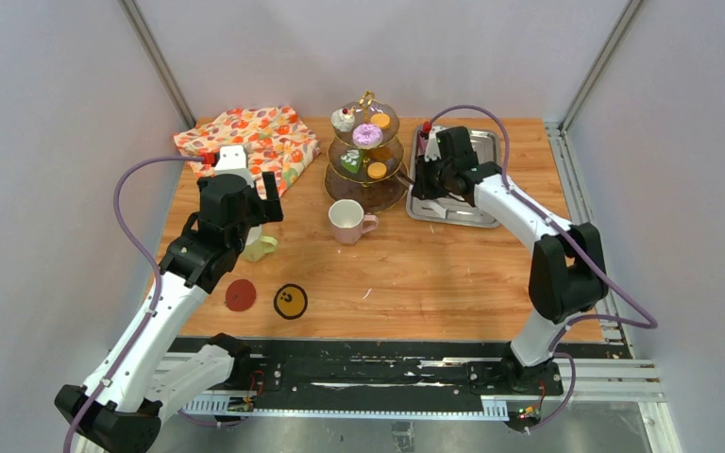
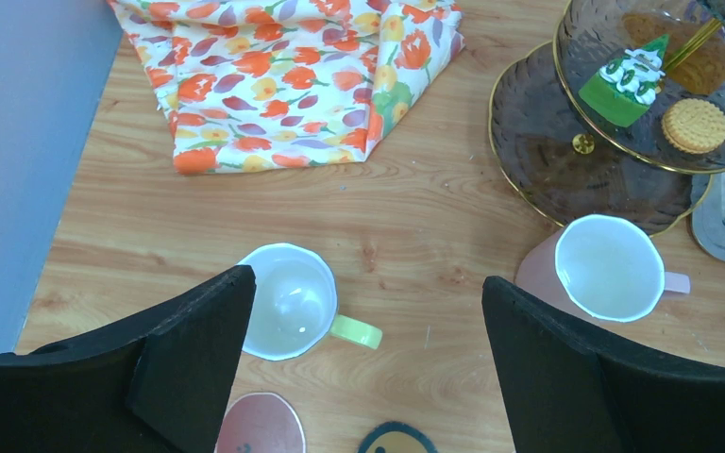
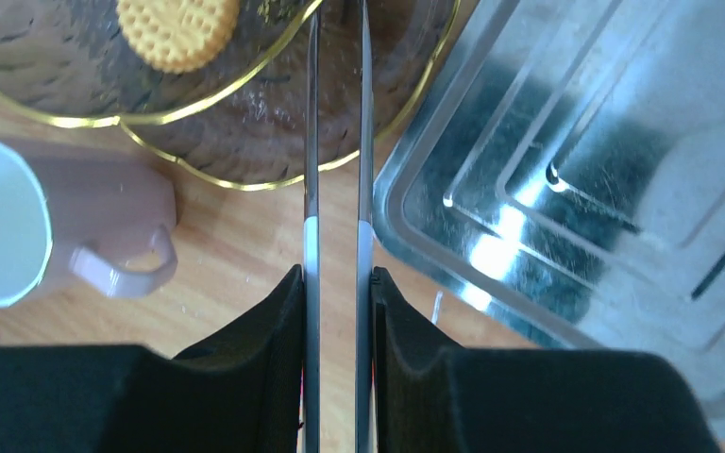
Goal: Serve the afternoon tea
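The brown-glass three-tier stand point(image 1: 389, 194) holds a cherry cupcake point(image 1: 344, 119), a purple doughnut point(image 1: 367, 135), a green cake point(image 1: 350, 161) and orange biscuits point(image 1: 377, 171). The pink mug point(image 1: 347, 221) stands in front of it. The yellow-green mug point(image 1: 260, 247) sits partly under my left gripper point(image 1: 245, 222). That gripper hangs open and empty above the table point(image 2: 366, 283), with the yellow-green mug point(image 2: 288, 302) by its left finger. My right gripper point(image 1: 427, 184) is shut on the metal tongs point(image 3: 338, 142). The tong blades reach over the stand's lower tier point(image 3: 245, 142).
A steel tray point(image 1: 477, 193) lies right of the stand, close to the tongs point(image 3: 576, 189). A floral cloth point(image 1: 250, 142) lies at the back left. A red coaster point(image 1: 240, 294) and a yellow-and-black coaster point(image 1: 290, 301) lie near the front.
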